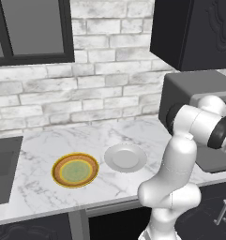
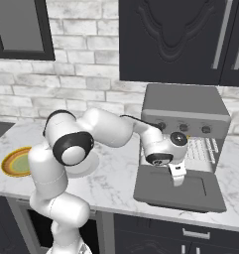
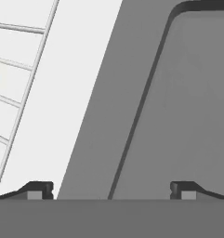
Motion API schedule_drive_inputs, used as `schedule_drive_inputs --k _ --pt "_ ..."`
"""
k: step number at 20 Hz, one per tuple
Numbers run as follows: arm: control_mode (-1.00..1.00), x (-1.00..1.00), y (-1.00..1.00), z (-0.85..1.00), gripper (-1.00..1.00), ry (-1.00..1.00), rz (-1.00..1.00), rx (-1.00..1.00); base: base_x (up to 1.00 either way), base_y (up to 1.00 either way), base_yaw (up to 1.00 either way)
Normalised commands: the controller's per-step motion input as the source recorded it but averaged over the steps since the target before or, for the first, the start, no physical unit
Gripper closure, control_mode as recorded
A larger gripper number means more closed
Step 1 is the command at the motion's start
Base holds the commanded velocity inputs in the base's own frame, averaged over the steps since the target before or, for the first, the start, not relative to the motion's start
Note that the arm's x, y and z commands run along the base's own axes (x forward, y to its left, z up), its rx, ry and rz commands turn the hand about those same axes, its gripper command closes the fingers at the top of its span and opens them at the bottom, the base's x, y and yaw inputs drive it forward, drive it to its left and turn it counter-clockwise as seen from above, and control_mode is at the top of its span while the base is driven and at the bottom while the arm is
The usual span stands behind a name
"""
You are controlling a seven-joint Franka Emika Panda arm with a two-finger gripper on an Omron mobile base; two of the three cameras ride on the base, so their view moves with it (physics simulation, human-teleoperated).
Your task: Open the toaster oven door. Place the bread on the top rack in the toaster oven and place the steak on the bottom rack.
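Toaster oven door (image 2: 180, 189) lay flat open on table (image 2: 116, 186); tool (image 2: 177, 179), jaws apart & empty, hung just over it; risk: clipping door or racks (image 2: 198, 151) w/ arm while pulling out.

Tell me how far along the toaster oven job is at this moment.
Done: the flat grey toaster oven door lies folded down on the marble counter, exposing a silver wire rack. In hand: nothing; the open pincer hovers over the door. Left: only backing the arm away; I cannot see the bread or steak, and the white plate and orange-rimmed plate sit bare.
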Motion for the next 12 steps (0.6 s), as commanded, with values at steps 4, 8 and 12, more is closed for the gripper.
schedule_drive_inputs --k 4,8,12 --pt "-1.0 0.55 0.5 0.27 -1.0 -0.19 -0.04 0.13 0.0 0.0 0.0" --pt "-1.0 0.59 0.44 0.21 -1.0 -0.08 -0.06 0.1 0.0 0.0 0.0" --pt "-1.0 0.51 0.31 0.13 -1.0 0.0 -0.06 0.04 0.0 0.0 0.0"
